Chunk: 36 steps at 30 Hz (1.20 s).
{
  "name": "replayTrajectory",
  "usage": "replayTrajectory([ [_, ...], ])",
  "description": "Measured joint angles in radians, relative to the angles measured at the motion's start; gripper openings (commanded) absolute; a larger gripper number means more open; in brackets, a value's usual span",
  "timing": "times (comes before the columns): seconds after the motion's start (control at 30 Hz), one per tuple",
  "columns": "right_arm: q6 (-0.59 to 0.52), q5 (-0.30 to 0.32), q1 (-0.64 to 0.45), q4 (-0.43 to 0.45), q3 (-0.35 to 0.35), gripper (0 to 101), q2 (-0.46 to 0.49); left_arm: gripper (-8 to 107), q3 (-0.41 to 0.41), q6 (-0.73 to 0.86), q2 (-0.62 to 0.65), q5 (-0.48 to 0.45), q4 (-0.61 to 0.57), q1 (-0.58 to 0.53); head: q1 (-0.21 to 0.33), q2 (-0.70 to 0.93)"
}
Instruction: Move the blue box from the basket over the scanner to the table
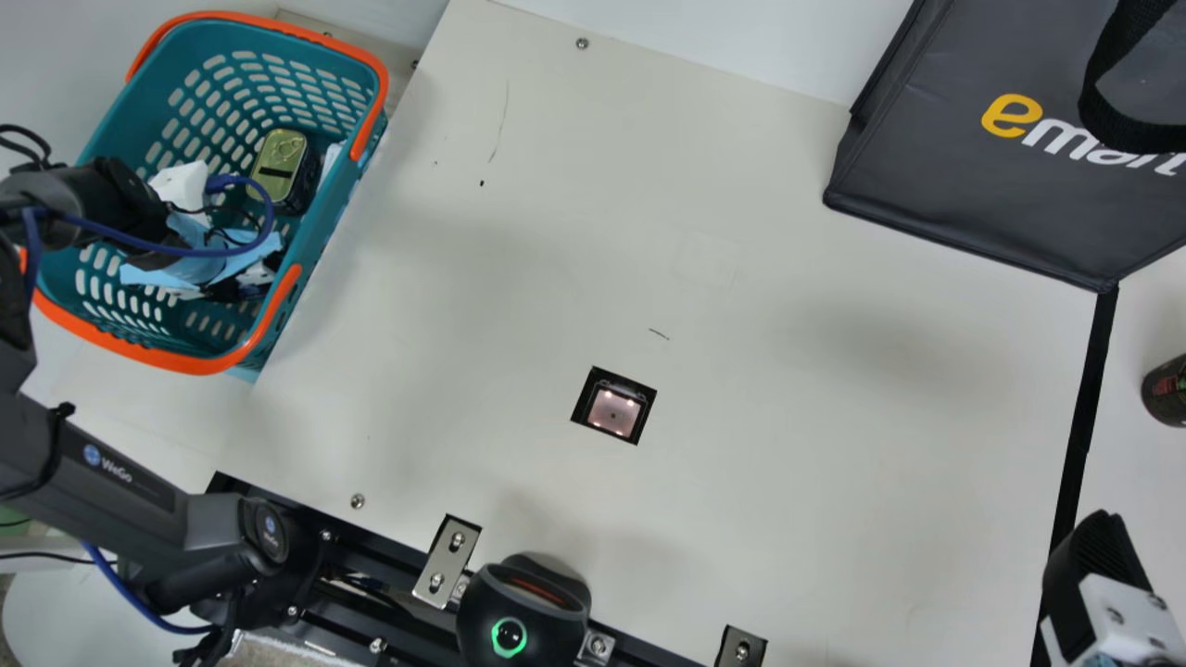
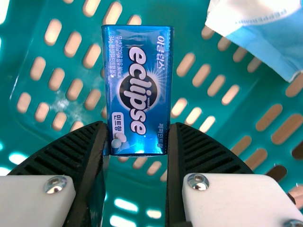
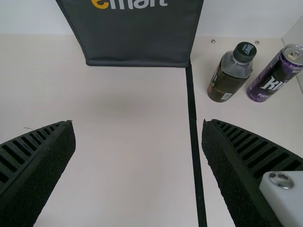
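We find the left gripper [image 1: 153, 218] inside the rim of the teal basket [image 1: 322, 243], which sits along the tabletop's left edge by the far corner. Its fingers pinch the blue box [image 2: 138, 85] at one end, one finger against each long side, with the basket's slotted wall behind. In the basket we also note a gold-lidded tin [image 1: 280, 165] and a light-blue packet [image 1: 190, 269].

We record the right gripper [image 1: 1101, 565] at the tabletop's near right corner; its fingers are spread, with nothing between them. The scanner window [image 1: 613, 411] is set in the tabletop [image 1: 788, 445], between the basket and that corner. A dark bag [image 1: 964, 176] occupies the far right corner; a bottle [image 3: 231, 72] and a purple can [image 3: 276, 73] stand near each other towards the right edge.
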<state>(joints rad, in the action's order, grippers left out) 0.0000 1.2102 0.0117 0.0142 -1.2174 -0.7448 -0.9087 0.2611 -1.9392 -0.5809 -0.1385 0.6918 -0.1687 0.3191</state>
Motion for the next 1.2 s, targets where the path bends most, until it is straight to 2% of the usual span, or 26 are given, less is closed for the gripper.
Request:
replayTrajectory([
  [0.3, 0.000, 0.000, 0.000, 0.000, 0.000, 95, 0.000, -8, 0.042, -0.021, 0.077, -0.012, 0.016, 0.010, 0.000, -0.002],
  [0.57, 0.000, 0.000, 0.000, 0.000, 0.000, 95, 0.000, -8, 0.044, -0.025, 0.149, -0.024, 0.000, 0.018, 0.000, 0.000],
  [1.2, 0.000, 0.000, 0.000, 0.000, 0.000, 95, 0.000, -8, -0.050, -0.042, 0.320, -0.143, -0.035, -0.008, 0.002, -0.002],
])
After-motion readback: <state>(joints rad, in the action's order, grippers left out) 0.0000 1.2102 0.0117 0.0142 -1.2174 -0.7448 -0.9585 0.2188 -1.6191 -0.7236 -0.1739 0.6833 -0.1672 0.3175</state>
